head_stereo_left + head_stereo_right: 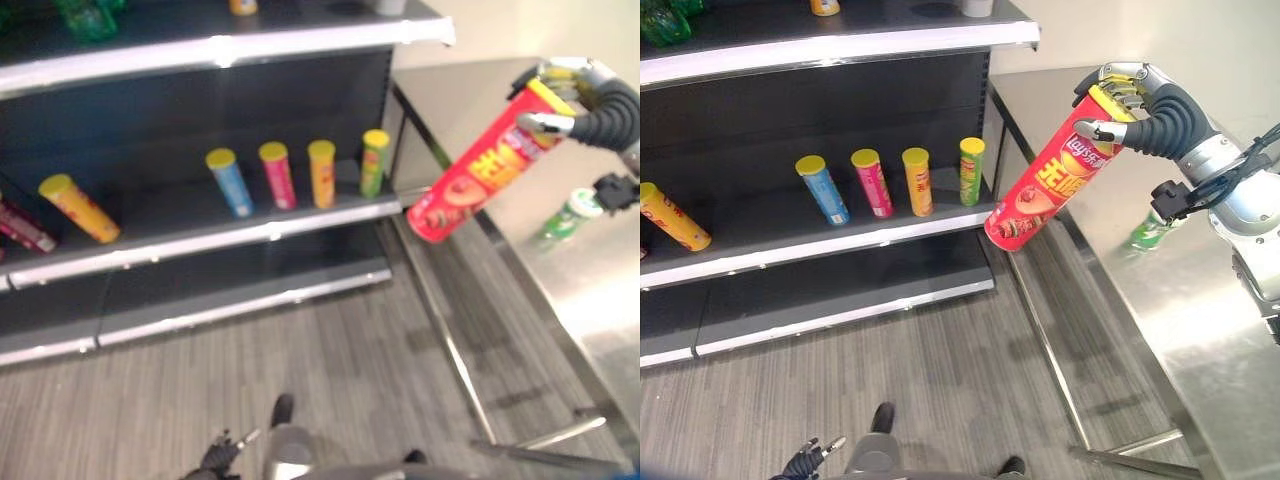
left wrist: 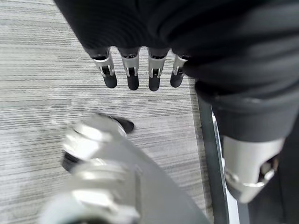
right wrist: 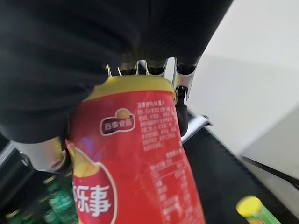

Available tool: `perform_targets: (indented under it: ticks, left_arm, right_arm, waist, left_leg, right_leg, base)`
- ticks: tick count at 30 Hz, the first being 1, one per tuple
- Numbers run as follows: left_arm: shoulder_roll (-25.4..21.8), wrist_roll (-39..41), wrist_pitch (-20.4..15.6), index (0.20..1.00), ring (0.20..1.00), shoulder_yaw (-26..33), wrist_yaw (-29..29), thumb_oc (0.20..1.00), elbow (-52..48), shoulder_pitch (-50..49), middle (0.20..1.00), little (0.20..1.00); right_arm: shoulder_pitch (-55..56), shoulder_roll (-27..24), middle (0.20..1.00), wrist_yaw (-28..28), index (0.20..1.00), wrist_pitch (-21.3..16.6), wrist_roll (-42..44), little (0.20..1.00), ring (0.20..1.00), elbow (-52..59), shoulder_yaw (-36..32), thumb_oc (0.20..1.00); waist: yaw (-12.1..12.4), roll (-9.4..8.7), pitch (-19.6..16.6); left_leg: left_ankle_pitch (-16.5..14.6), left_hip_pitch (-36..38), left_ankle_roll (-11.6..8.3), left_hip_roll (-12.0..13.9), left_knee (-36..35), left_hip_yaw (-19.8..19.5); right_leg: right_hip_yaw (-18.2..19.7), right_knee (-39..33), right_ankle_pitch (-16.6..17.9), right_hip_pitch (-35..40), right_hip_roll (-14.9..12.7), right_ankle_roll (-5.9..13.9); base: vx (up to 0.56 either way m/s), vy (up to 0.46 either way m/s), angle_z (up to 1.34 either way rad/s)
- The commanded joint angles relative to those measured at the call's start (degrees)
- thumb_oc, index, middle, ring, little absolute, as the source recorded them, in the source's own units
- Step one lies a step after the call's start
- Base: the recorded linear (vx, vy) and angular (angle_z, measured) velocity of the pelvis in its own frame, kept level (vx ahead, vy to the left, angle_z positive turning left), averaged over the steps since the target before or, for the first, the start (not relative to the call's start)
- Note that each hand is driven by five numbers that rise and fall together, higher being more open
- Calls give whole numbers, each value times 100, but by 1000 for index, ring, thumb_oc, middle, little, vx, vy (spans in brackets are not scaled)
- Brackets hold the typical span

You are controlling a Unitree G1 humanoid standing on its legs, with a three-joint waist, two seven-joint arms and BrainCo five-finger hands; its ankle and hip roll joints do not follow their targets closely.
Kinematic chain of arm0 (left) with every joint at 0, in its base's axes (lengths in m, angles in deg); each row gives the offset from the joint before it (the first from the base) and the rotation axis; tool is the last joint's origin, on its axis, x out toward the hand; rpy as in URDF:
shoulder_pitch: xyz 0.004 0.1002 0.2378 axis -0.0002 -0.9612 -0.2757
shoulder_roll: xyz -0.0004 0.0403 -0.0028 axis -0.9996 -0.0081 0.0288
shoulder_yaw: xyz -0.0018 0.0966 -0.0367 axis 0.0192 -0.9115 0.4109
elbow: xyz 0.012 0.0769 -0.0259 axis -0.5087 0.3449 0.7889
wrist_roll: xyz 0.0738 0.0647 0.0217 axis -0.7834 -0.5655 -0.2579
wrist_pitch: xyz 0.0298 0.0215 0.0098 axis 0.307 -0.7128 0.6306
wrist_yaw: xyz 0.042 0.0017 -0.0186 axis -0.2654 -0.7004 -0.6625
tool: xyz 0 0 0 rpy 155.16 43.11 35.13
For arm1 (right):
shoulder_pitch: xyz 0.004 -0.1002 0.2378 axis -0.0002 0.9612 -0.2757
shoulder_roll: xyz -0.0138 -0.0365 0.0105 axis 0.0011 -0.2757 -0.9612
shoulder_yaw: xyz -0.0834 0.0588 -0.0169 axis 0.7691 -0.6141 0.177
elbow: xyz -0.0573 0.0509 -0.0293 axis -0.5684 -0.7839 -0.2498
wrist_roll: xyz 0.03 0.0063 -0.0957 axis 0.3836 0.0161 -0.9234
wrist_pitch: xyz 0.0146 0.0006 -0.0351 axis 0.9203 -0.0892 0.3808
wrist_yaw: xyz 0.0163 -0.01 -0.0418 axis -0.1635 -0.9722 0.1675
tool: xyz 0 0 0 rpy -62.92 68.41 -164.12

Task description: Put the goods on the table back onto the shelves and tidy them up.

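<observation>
My right hand (image 1: 1140, 105) was curled round the lid end of the red chip can (image 1: 1050, 187), carrying it tilted in the air between tabletop (image 1: 1200, 300) and shelf (image 1: 840, 245). Next I judged: swing left, stand it in the gap between the orange and blue cans, clearing the shelf's corner. A green bottle (image 1: 1148, 232) waited on the tabletop. My left hand (image 2: 140, 74) hung relaxed and straight-fingered over the floor.
</observation>
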Motion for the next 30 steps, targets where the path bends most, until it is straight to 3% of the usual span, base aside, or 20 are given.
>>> perform_targets:
  ticks: [1,4,6,7,8,9,10,11,12,15,17,18,19,20,24,25,26,28,30]
  left_arm:
    - [-279,-317,-138,1000,1000,-166,51,1000,-171,340,1000,1000]
    - [-471,-387,-93,1000,1000,-28,58,1000,-229,323,1000,1000]
    - [-526,-350,-85,1000,1000,66,76,1000,-213,331,1000,1000]
    - [-602,-288,-76,1000,1000,200,98,1000,-160,405,1000,1000]
    - [-629,-270,-73,1000,1000,224,90,1000,-130,418,1000,1000]
    - [-630,-270,-73,1000,1000,222,90,1000,-130,418,1000,1000]
    - [-647,-241,-40,1000,1000,273,61,1000,-125,424,1000,1000]
    - [-650,-241,-39,1000,1000,267,61,1000,-125,427,1000,1000]
    - [-660,-190,9,1000,1000,257,15,1000,-55,429,1000,1000]
    - [-600,-189,1,1000,1000,266,-12,1000,-107,407,1000,1000]
    - [-499,-67,-28,1000,1000,322,2,1000,-203,337,1000,1000]
    - [-449,-15,-13,1000,1000,332,11,1000,-235,312,1000,1000]
    - [-335,124,0,1000,1000,406,12,1000,-330,205,1000,1000]
    - [-320,117,9,1000,1000,450,10,1000,-324,147,1000,1000]
    - [-434,17,9,1000,1000,508,43,1000,-226,105,1000,1000]
    - [-432,17,9,1000,1000,513,43,1000,-226,102,1000,1000]
    - [-471,-12,10,1000,1000,481,74,1000,-227,117,1000,1000]
    - [-466,-143,26,1000,1000,382,53,1000,-182,120,1000,1000]
    - [-435,-301,18,1000,1000,247,47,1000,-277,146,1000,1000]
  right_arm:
    - [-366,-179,200,-87,200,-53,-298,200,200,131,-82,200]
    - [-426,-93,200,-75,200,3,-520,200,200,213,101,200]
    - [-456,-82,200,-91,200,-3,-565,200,200,233,126,200]
    - [-399,-166,200,-66,200,14,-544,200,200,309,86,200]
    - [-341,-230,200,-37,200,13,-510,200,200,345,29,200]
    - [-338,-230,200,-37,200,14,-510,200,200,346,26,200]
    - [-161,-352,200,-39,200,11,-467,200,200,408,-147,200]
    - [-140,-353,200,-38,200,12,-467,200,200,415,-169,200]
    - [-93,-458,200,-107,200,-42,-521,200,200,382,-151,200]
    - [10,-502,200,-22,200,2,-510,200,200,415,-237,200]
    - [113,-581,200,-22,200,-19,-483,200,200,453,-357,200]
    - [205,-630,200,-13,200,-15,-468,200,200,458,-400,200]
    - [149,-671,200,-1,200,18,-480,200,200,474,-256,200]
    - [138,-657,200,36,200,35,-480,200,200,500,-208,200]
    - [-45,-671,200,102,200,48,-552,200,200,603,49,200]
    - [-63,-670,200,101,200,47,-552,200,200,598,68,200]
    - [-87,-693,200,90,200,43,-548,200,200,634,124,200]
    - [3,-761,200,97,200,67,-596,200,200,670,59,200]
    - [339,-658,200,124,200,120,-730,200,200,775,-212,200]
  waist:
    - [60,-33,-484]
    - [141,-121,-455]
    - [144,-136,-443]
    - [91,-160,-387]
    - [73,-162,-375]
    - [74,-163,-379]
    - [39,-207,-338]
    - [42,-208,-350]
    - [132,-378,-216]
    - [119,-499,-186]
    - [166,-561,-84]
    - [146,-580,-8]
    - [161,-583,90]
    - [174,-580,75]
    - [230,-627,21]
    - [223,-621,22]
    - [198,-553,-56]
    - [85,-376,-199]
    - [22,-209,-287]
  left_leg:
    - [-278,-70,66,66,-109,-50]
    - [-474,-43,358,-396,-143,62]
    - [-478,-68,418,-482,-143,66]
    - [-395,-135,519,-644,-143,-24]
    - [-348,-170,557,-723,-143,-121]
    - [-348,-174,558,-723,-143,-121]
    - [-260,-233,641,-909,-119,-359]
    - [-249,-251,642,-910,-122,-363]
    - [-162,-369,702,-1231,-58,-634]
    - [-169,-474,658,-1394,52,-881]
    - [-263,-621,580,-1495,418,-846]
    - [-308,-743,532,-1459,658,-713]
    - [-282,-1000,493,-1159,921,-183]
    - [-269,-1001,482,-984,900,-63]
    - [-17,-1080,380,-176,554,-335]
    - [-9,-1065,373,-166,532,-337]
    - [170,-1020,292,119,151,-539]
    - [210,-893,198,244,-111,-475]
    - [136,-859,135,116,-52,-417]
  right_leg:
    - [103,106,-136,-296,-451,178]
    - [131,484,204,-641,-896,250]
    - [313,617,143,-719,-850,208]
    - [961,866,-231,-840,-444,83]
    - [1276,996,-507,-855,-138,8]
    - [1276,996,-506,-859,-138,8]
    - [1785,1228,-932,-847,499,-131]
    - [1782,1224,-921,-863,499,-131]
    - [2156,942,-1191,-726,1144,-498]
    - [2331,705,-1141,-650,1327,-563]
    - [2124,502,-1046,-489,1250,-603]
    - [1911,354,-1022,-366,1202,-589]
    - [1687,111,-932,-259,1128,-534]
    - [1639,41,-889,-220,1099,-493]
    - [1599,-108,-868,-209,863,-338]
    - [1596,-109,-872,-202,872,-343]
    - [1640,-158,-931,-232,780,-278]
    - [1586,-168,-926,-241,628,-135]
    - [1498,-129,-784,-229,281,43]
  base:
    - [-156,644,21]
    - [-141,374,-4]
    - [-104,218,-3]
    - [-101,222,2]
    - [-100,222,10]
    - [-33,135,26]
    - [-14,72,49]
    - [-56,102,80]
    - [-49,34,92]
    - [14,-6,101]
    - [38,8,71]
    - [-66,89,125]
    - [-68,133,127]
    - [-63,192,88]
    - [22,188,6]
    - [67,298,19]
    - [70,329,25]
    - [108,497,22]
    - [92,513,18]
